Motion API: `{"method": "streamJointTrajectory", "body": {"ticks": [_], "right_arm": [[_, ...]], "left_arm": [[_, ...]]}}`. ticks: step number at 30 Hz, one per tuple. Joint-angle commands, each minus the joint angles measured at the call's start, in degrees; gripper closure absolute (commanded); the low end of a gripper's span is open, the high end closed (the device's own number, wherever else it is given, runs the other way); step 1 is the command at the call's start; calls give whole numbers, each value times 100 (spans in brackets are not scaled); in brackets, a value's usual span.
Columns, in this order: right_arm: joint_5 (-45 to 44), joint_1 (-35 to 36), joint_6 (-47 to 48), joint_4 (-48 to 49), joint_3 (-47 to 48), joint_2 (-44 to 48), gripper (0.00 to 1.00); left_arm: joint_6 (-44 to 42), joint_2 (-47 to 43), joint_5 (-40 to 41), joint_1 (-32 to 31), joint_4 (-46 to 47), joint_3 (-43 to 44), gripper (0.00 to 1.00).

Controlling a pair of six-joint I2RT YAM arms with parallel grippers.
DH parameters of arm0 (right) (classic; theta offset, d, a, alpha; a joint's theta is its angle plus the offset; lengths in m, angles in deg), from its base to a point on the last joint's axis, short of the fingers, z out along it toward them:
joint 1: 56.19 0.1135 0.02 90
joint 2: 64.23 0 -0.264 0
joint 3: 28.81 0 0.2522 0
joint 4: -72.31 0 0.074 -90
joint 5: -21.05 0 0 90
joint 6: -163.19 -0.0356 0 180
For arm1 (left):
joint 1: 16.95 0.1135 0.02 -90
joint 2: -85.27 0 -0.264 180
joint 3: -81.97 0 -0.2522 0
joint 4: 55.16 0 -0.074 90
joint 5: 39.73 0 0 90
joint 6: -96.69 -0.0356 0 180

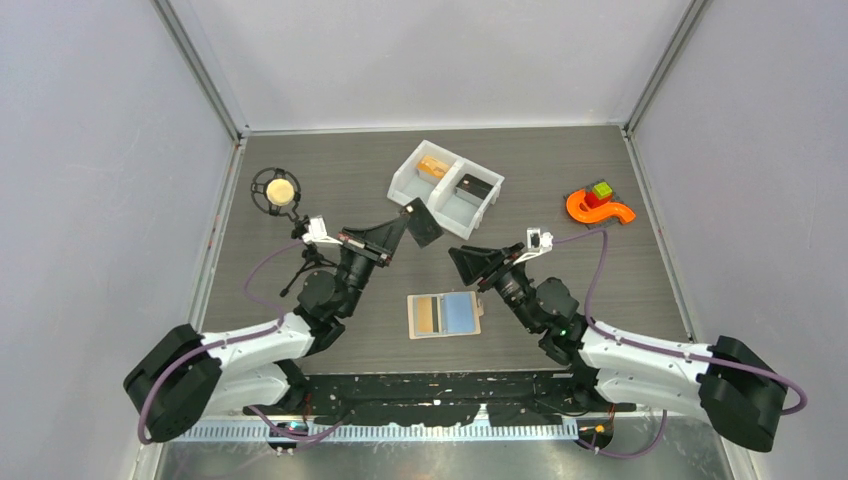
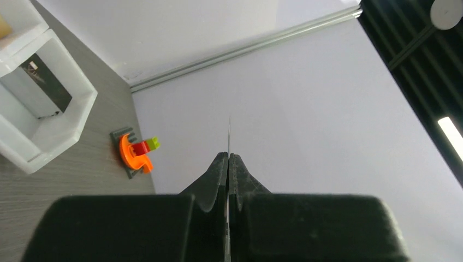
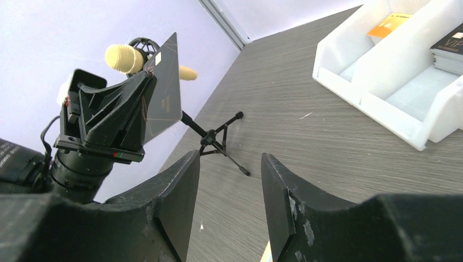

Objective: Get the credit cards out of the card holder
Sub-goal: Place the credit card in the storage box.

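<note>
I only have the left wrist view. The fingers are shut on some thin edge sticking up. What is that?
Observer: It's a dark card, edge-on to your camera. The left gripper holds it lifted off the table, near the white bin.
Operator: Where is the card holder? I can't see it at all.
Observer: The card holder lies open on the table, light blue lining up, and neither gripper touches it.
Operator: And the right gripper?
Observer: The right gripper is open and holds nothing.
</note>
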Motion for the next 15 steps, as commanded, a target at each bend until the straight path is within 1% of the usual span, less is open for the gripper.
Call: {"method": "streamJointTrajectory", "body": {"ticks": [1,2,4,6,10,15], "right_arm": [[-120,-29,-47,1395,334,-418,49],[-113,-29,-5,1676,349,-488,49],[-29,-29,59,1963,383,-777,49],[5,-25,48,2048,459,-918,49],[-27,-29,41,2357,412,-1102,49],[100,-29,69,2460,565,-1320,49]], "left_arm": [[374,536,496,-53,1524,41,100],[390,663,499,-58,1756,64,100],[630,899,481,-74,1824,140,100],[756,969,484,-85,1825,169,100],[652,885,631,-94,1825,88,100],[902,933,651,-94,1825,38,100]]}}
